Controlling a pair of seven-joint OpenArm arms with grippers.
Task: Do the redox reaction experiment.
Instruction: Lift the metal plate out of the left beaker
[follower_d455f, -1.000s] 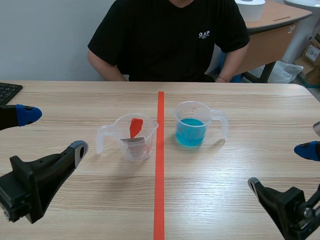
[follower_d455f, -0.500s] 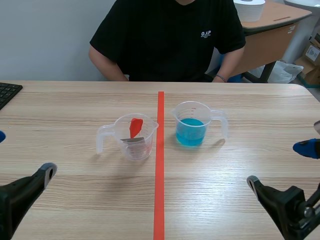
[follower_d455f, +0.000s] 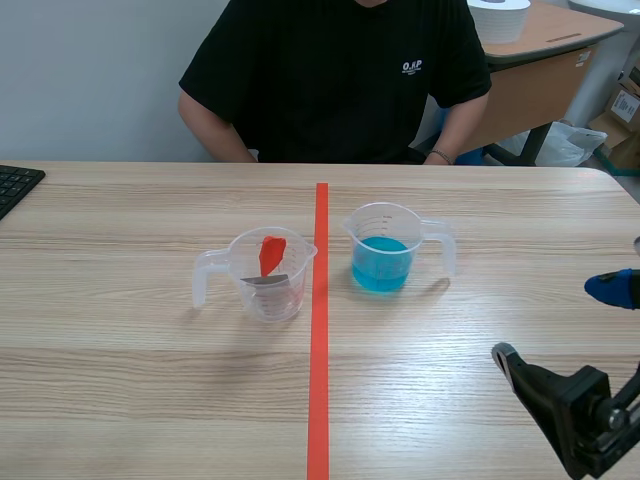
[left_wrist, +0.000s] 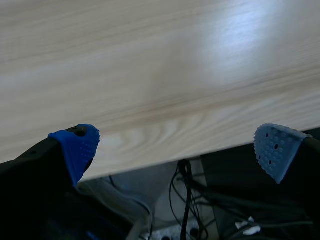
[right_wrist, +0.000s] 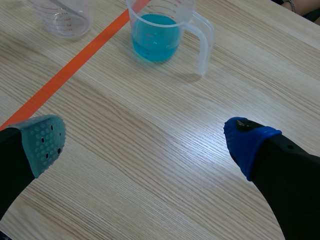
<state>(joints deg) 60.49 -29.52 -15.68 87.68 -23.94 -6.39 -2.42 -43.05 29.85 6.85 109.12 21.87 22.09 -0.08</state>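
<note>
blue cup (follower_d455f: 382, 250) and red-bit cup (follower_d455f: 268, 276) sit side by side, maybe for pouring. left gripper (left_wrist: 177, 145) and right gripper (right_wrist: 145, 145) spread wide, holding nothing.

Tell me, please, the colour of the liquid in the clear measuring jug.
The liquid is bright blue. The right wrist view shows it best.

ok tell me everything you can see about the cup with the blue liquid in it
The clear plastic measuring cup stands upright on the wooden table, just right of the orange-red tape line in the scene view. It has faint graduation marks, a small pouring lip and a looped handle that points to the robot's right. Blue liquid fills roughly its lower half. Only the table touches it.
</note>
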